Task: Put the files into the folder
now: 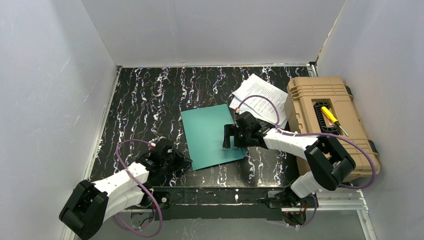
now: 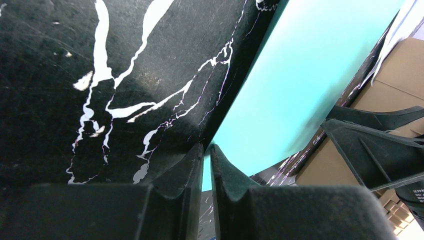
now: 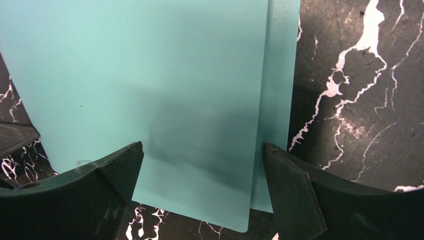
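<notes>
Opening step. Folder [image 1: 210, 135] lies closed mid-bench [image 1: 145, 100]; files [image 1: 260, 95] far right, by toolbox [image 1: 310, 95]. Left end effector [image 2: 206, 150] clenched at folder's near-left corner, pinch uncertain. Right end effector [image 3: 202, 155] released, above right edge. Next: raise cover.

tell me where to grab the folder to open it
Probably the folder's right long edge, coming in from the right, where the open right gripper hangs. There the top cover stops short of the bottom one, leaving a lip a finger could slip under; the rest lies flat.
</notes>
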